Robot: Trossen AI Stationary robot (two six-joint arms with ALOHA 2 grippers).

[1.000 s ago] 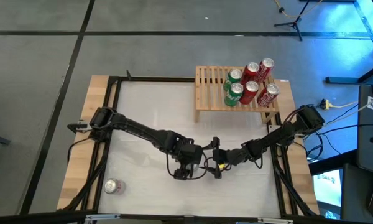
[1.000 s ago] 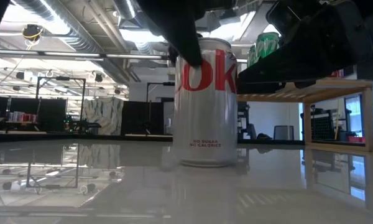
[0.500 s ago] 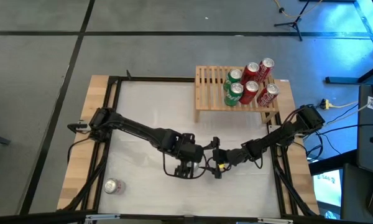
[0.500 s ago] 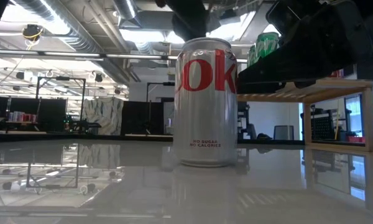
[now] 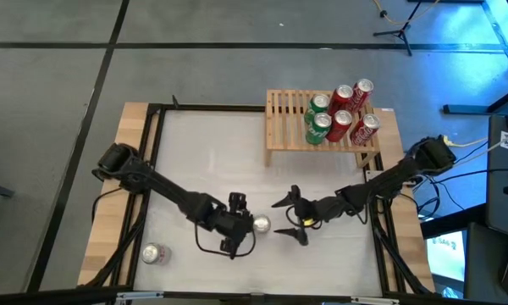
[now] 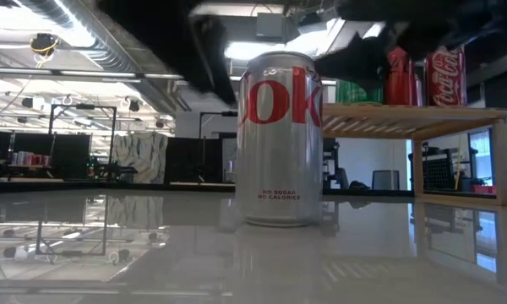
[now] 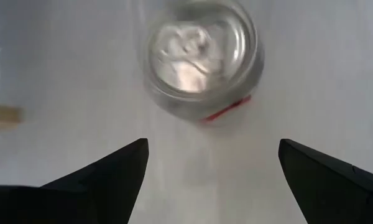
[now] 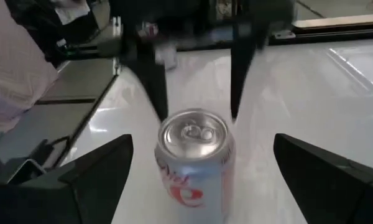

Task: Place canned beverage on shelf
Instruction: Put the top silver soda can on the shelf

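A silver can with red lettering (image 5: 261, 224) stands upright on its base on the white table; it also shows in the low view (image 6: 279, 139). My left gripper (image 5: 242, 226) is open just left of the can and above it, looking down on the can's top (image 7: 202, 59). My right gripper (image 5: 286, 220) is open just right of the can, its fingers spread wide, with the can (image 8: 196, 158) in front of them. Neither gripper touches the can. The light wooden slatted shelf (image 5: 288, 123) stands at the far right.
Several red and green cans (image 5: 339, 114) stand on the shelf's right half; its left half is bare slats. Another can (image 5: 155, 253) stands upright near the table's near left corner. A black frame (image 5: 152, 169) runs around the table.
My left gripper has drawn back a little toward the table's left edge. The can stays upright where it was. My right gripper has risen a little beside the can.
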